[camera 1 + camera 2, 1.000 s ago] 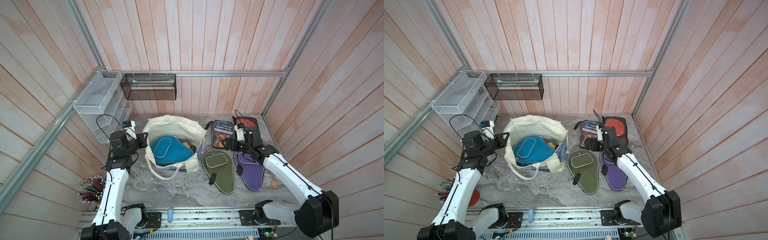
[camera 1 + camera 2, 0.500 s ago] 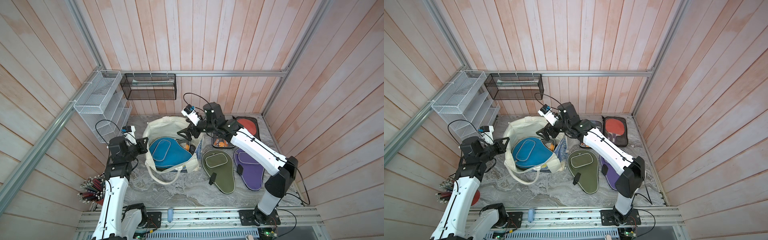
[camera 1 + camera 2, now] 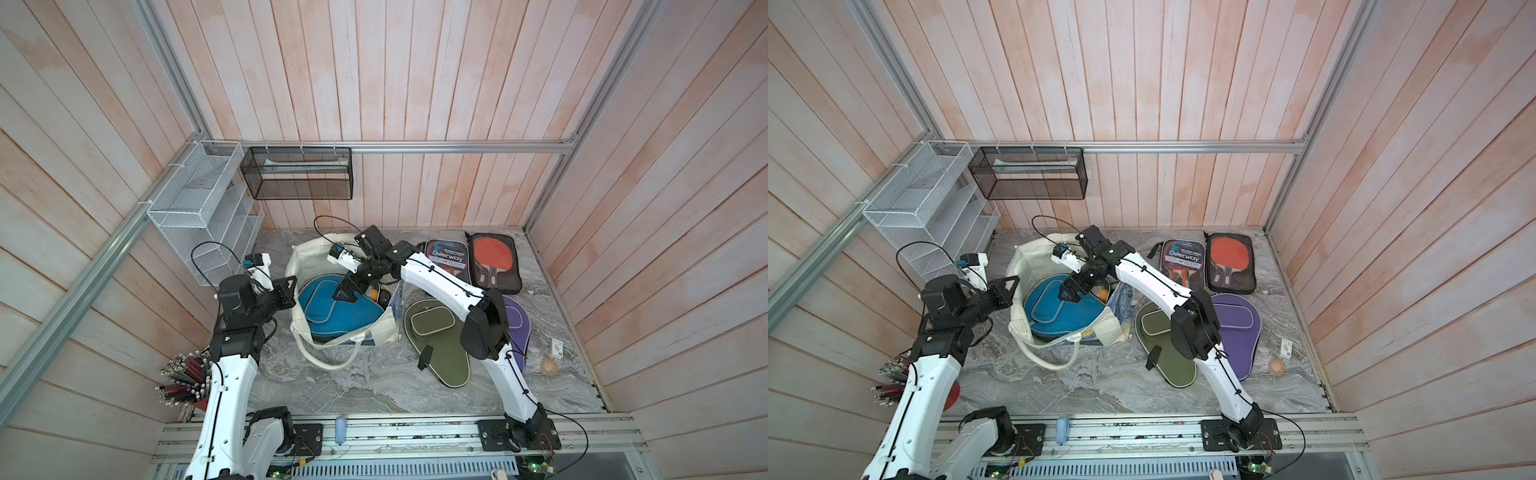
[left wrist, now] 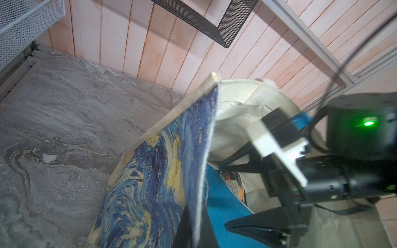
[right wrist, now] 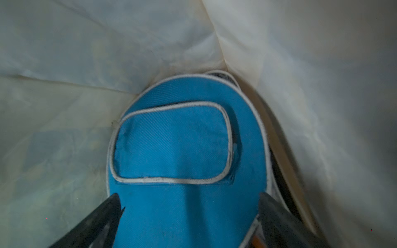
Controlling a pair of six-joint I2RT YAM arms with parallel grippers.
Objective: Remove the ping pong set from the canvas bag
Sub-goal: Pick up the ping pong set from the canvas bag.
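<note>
The cream canvas bag (image 3: 300, 266) (image 3: 1017, 299) stands open at the table's left, its starry print (image 4: 154, 171) facing outward. Inside lies a piece of the ping pong set, a blue paddle case (image 3: 320, 311) (image 3: 1050, 316) (image 5: 184, 146) with white piping, and an orange ball (image 3: 375, 294) beside it. My left gripper (image 3: 291, 286) (image 4: 196, 234) is shut on the bag's left rim, with the fabric pinched between its jaws. Down in the bag's mouth, my right gripper (image 3: 347, 293) (image 5: 190, 196) is open, one finger on each side of the blue case's narrow end.
On the table right of the bag lie a green case (image 3: 436, 336), a purple case (image 3: 519, 328), a Deerway case (image 3: 446, 257) and a black mesh case with a red paddle (image 3: 492, 262). An orange ball (image 3: 548, 365) lies near the right wall. A pencil cup (image 3: 183, 378) stands at the front left.
My right arm swung from the cases on the right over to the bag and lowered its open gripper over the blue case. The left gripper kept its hold on the rim.
</note>
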